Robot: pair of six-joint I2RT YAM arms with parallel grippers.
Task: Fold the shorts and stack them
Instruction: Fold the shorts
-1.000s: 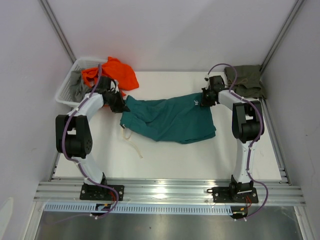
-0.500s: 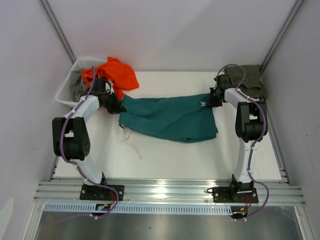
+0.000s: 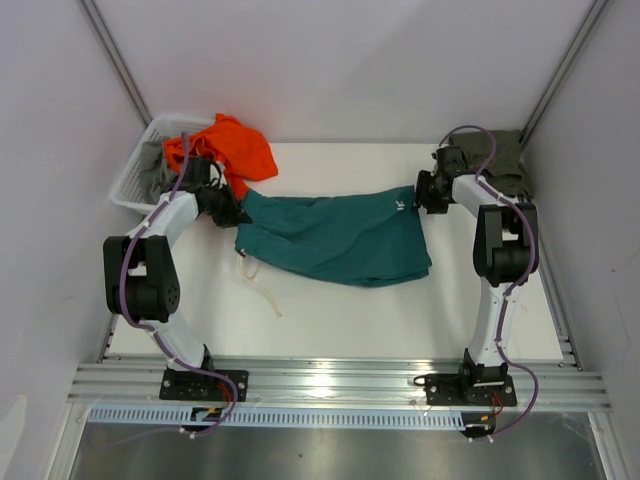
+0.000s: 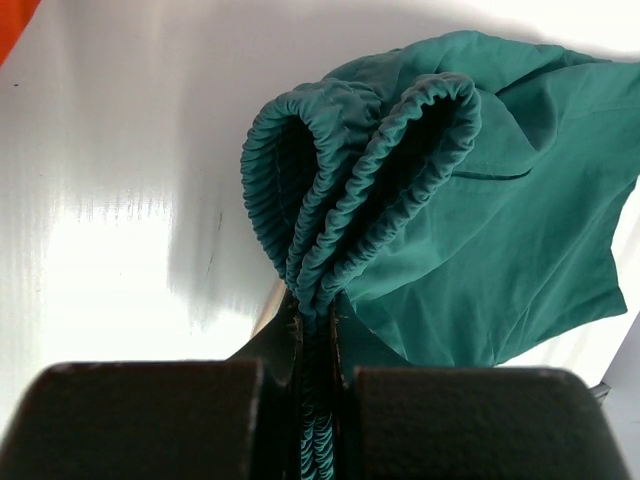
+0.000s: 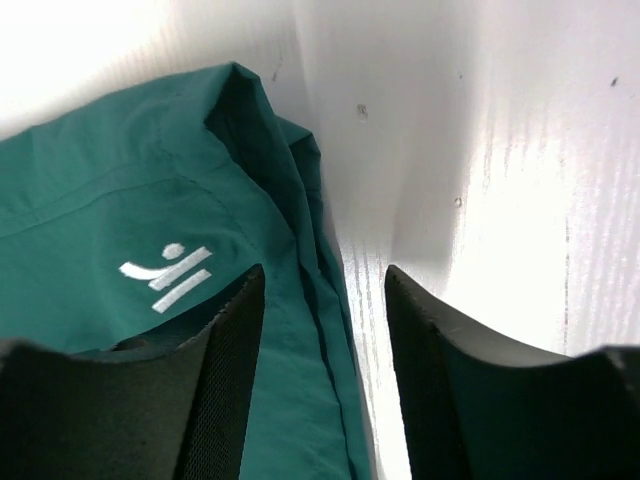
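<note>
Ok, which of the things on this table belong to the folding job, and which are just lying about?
Part of the job:
- teal-green shorts, waistband pinched in the left hand, with the right hand open at the other end
- olive-green shorts, in the far right corner

Lying about:
- orange garment, draped over the basket edge
- white basket
- grey cloth inside it

The left gripper [image 4: 315, 400] is covering the pinched stretch of the waistband of the teal shorts [image 3: 335, 235], and the wrist view's right edge is cutting off the cloth beyond it. From above, the right arm [image 3: 468, 192] is hiding part of the olive shorts [image 3: 503, 160] just past the teal shorts' right end. The cord [image 3: 262, 290] is lying with its upper end out of sight under the teal shorts' left end.
</note>
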